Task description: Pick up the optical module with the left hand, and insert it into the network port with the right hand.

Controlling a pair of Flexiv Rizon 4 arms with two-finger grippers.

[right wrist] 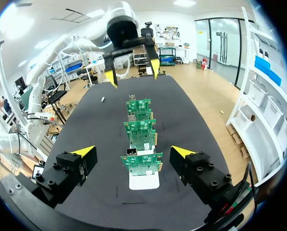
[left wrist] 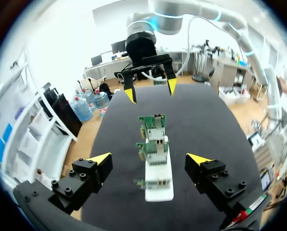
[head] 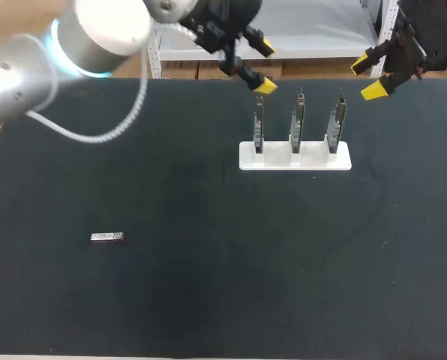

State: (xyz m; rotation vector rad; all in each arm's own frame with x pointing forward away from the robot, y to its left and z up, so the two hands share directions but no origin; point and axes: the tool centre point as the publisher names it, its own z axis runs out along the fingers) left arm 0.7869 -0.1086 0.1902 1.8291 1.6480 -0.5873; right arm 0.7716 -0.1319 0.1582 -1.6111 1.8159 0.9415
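Rt arm is mostly cut off at the far-right corner of the head view. Only the right pincer is showing, fingers spread wide, gripping nothing. Left arm is running out past the far edge in part. The left pincer is hanging open too, empty, just off the left end of a row of three circuit boards. Boards are standing upright in a white holder, far-right of centre. Network ports are showing as small grey blocks; detail not legible. Optical module is lying flat, near-left, well apart from holder and both pincers. Desk is showing a dark matte top.
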